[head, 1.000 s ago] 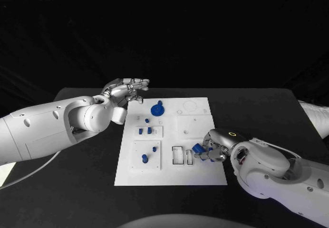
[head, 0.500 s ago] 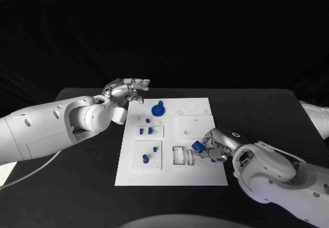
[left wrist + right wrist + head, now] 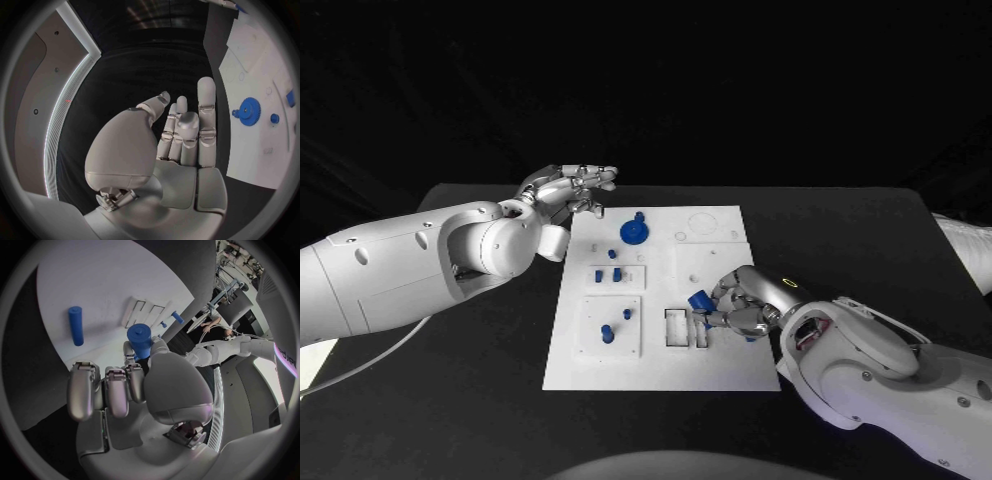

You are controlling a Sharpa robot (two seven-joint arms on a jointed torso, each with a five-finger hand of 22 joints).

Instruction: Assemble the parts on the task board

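Note:
The white task board (image 3: 718,365) lies in the middle of the black table. My right hand (image 3: 744,308) hovers over the board's right half and pinches a short blue cylinder (image 3: 700,298) just above the two narrow slots (image 3: 687,328). In the right wrist view the same cylinder (image 3: 140,340) sits at the fingertips of that hand (image 3: 125,390), and a blue peg (image 3: 75,325) lies loose on the board (image 3: 94,275). My left hand (image 3: 571,188) hangs over the table beyond the board's far left corner, fingers apart and holding nothing. A blue gear (image 3: 633,232) stands at the board's far end.
Several small blue pegs (image 3: 606,274) stand in the left-hand plates of the board, two more (image 3: 604,332) in the near plate. In the left wrist view the gear (image 3: 250,111) and a peg (image 3: 274,118) lie beyond my left hand (image 3: 181,135).
My right hand has moved slightly left and up with the blue cylinder, close by the slots. The left arm has stayed still.

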